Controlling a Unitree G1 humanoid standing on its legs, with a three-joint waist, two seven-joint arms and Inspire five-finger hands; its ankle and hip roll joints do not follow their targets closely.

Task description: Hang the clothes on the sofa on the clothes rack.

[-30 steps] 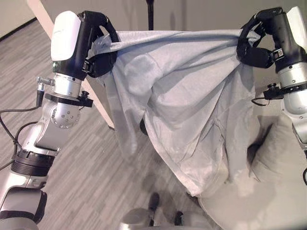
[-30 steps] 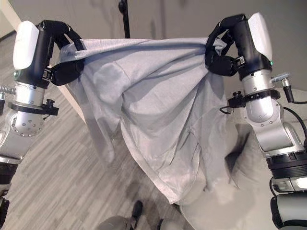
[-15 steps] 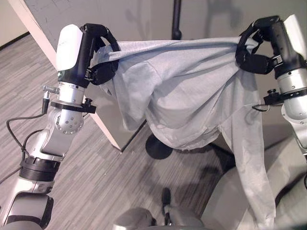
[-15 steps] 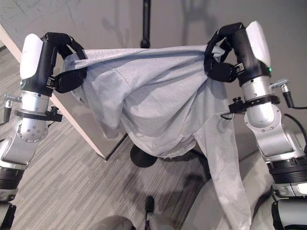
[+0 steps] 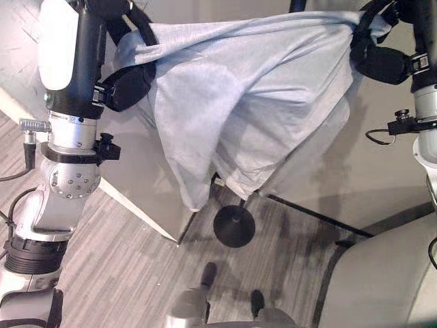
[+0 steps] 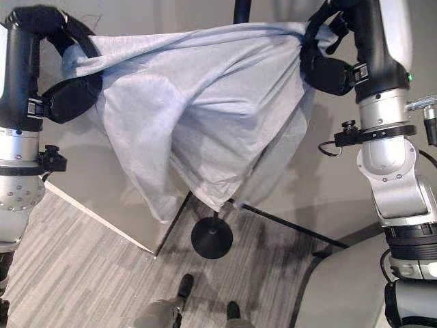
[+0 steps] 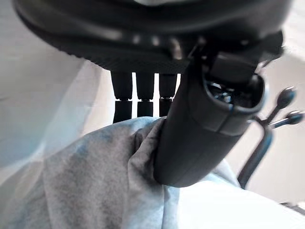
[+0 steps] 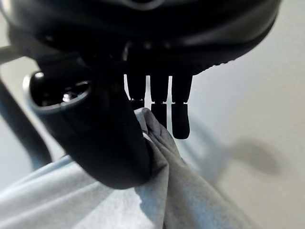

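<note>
1. Count: 1 garment [image 5: 246, 96], 2 robot hands, 1 rack w/ 1 round base [image 5: 234, 225] and 1 pole [image 6: 241, 10], 1 sofa [image 5: 382, 273] at the lower right.
2. Garment is a light grey, thin shirt-like piece of clothing, wrinkled, w/ soft folds running down from both held corners. Top edge is pulled nearly straight between the hands; the rest sags in a loose pouch and tapers to a hanging point above the floor [image 5: 123, 266], just above and beside the round base.
3. Garment is up in the air, clear of the sofa, spread in front of the rack pole. Pole top shows just behind the top edge. In the left wrist view the rack's dark hooks [image 7: 281, 107] show just past the cloth.
4. Left hand [image 5: 130, 82]: fingers and thumb curled round the garment's left corner, cloth bunched in the grip. Left wrist view shows the thumb [image 7: 200, 133] pressed onto the fabric, fingers [image 7: 138, 100] behind it.
5. Right hand [image 6: 328, 68]: also closed on the garment, pinching the right corner. Right wrist view shows the cloth squeezed between thumb [image 8: 105, 143] and fingers [image 8: 159, 105].
6. Both hands held high, well apart, at about the same height.
7. Floor is grey wood-look planks; grey wall [image 5: 382, 171] behind the rack.
</note>
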